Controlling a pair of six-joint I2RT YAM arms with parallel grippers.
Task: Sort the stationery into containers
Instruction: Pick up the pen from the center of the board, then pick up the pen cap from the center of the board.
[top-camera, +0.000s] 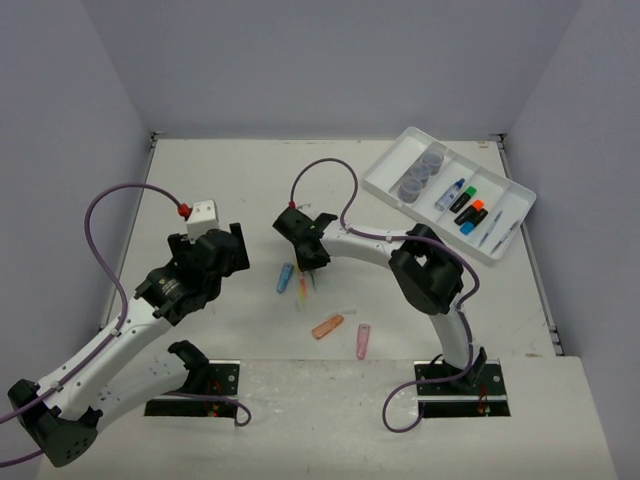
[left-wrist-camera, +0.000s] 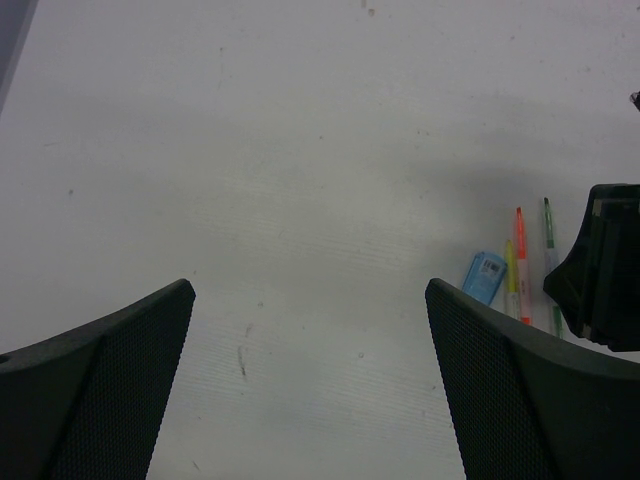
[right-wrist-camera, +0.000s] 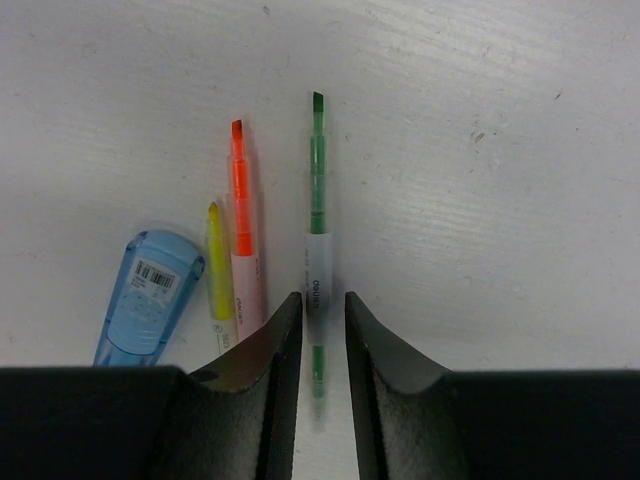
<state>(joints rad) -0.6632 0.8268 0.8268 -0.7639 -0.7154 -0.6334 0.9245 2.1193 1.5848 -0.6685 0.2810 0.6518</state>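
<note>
Jaws of the right gripper (right-wrist-camera: 323, 297) stand narrow on both sides of a thin green pen (right-wrist-camera: 317, 180) lying on the table (right-wrist-camera: 500, 120); whether they already press it, I cannot tell. Just left of this gripper lie an orange pen (right-wrist-camera: 240, 190), a yellow pen (right-wrist-camera: 219, 270) and a blue capsule-shaped piece (right-wrist-camera: 145, 295). The left gripper (left-wrist-camera: 310, 290) is wide open and holds nothing. The white tray (top-camera: 388, 157) is well apart, to the right.

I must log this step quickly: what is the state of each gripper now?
Left gripper: open, holding nothing.
Right gripper: jaws narrow, one each side of the green pen; grip cannot be told.
</note>
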